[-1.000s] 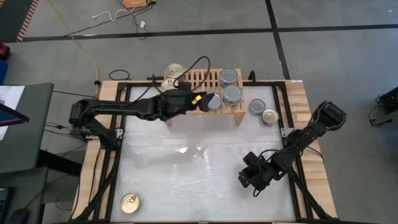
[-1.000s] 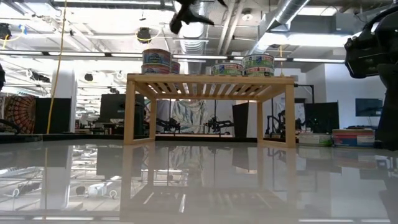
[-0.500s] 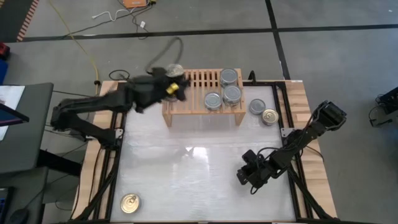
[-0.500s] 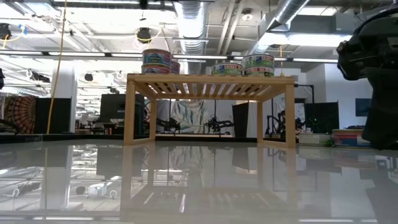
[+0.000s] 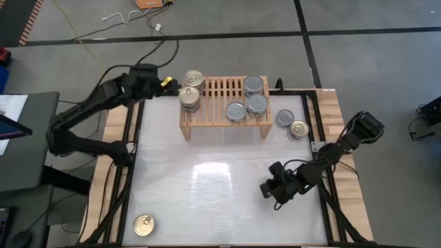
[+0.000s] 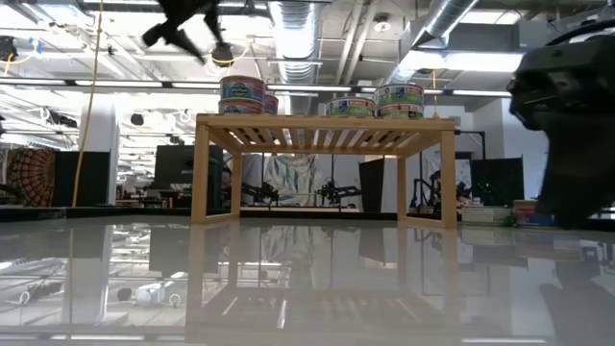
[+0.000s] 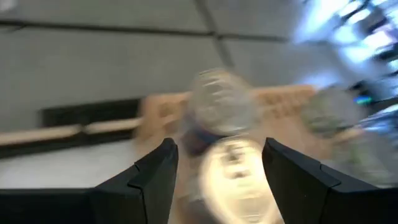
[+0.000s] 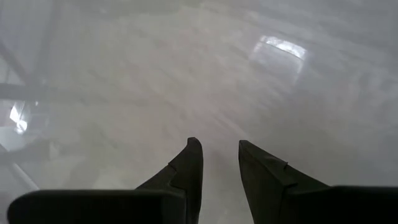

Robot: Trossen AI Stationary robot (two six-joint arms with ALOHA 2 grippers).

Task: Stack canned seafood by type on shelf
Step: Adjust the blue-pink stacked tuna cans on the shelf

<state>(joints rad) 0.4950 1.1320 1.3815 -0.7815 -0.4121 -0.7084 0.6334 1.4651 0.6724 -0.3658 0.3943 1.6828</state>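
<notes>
The light-wood shelf (image 5: pixel 215 93) stands at the back of the table. On its left end are two gold-topped cans (image 5: pixel 189 96) (image 5: pixel 193 78); on its right half are three silver-topped cans (image 5: pixel 236 111) (image 5: pixel 257 103) (image 5: pixel 254 85). The low view shows the shelf (image 6: pixel 327 125) with the tins (image 6: pixel 242 94) (image 6: pixel 399 96) on top. My left gripper (image 5: pixel 165 83) (image 7: pixel 217 180) hovers open and empty just left of the shelf, high in the low view (image 6: pixel 183 24). My right gripper (image 5: pixel 265 187) (image 8: pixel 219 162) hangs low over the table's front right, open by a narrow gap, holding nothing.
A silver can (image 5: pixel 284 118) and a gold can (image 5: pixel 298 128) lie on the table right of the shelf. Another gold can (image 5: pixel 143 224) sits in the front left corner. The right arm (image 6: pixel 567 115) fills the low view's right edge.
My left gripper has pulled away from the silver can at the shelf's front and swung left past the shelf's end. The right gripper has crept slightly left.
</notes>
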